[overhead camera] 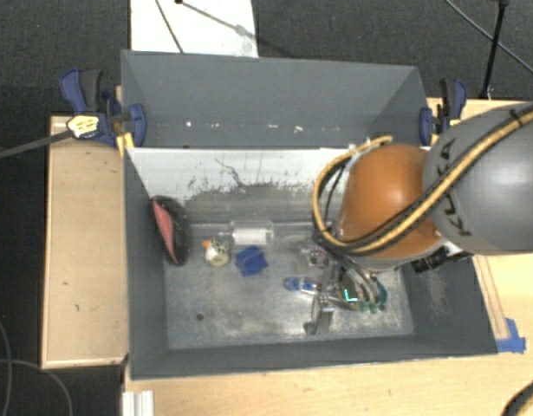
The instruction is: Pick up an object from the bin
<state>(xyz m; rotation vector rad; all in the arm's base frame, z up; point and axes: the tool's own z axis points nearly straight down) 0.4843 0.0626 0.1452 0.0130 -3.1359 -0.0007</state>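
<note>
Several small loose things lie scattered on the scuffed, scratched floor of the grey metal bin [153, 319]. At the left wall leans a flat oval piece with a red face and a black edge [169, 229]. Just beside it, toward the middle, sits a small roundish white-and-yellow thing [217, 251], then a pale, clear-looking tube [252, 232] lying on its side, and in front of the tube a crumpled blue block [251, 261].

The arm's smooth grey shell [500, 189] comes in from the right, ending in a glossy rounded orange cover [383, 202] with black and yellow cables [328, 189] looped round it. Beneath this cover the gripper [333, 298] is down near the bin floor in the front right part. A small shiny blue piece [295, 284] lies just beside it on the side toward the bin's middle, and a small green piece [375, 300] lies just beside it on the other side. Whether either touches the gripper cannot be told. Nor can it be told how far open the gripper is, or whether it has hold of anything, since the parts there blur together.
</note>
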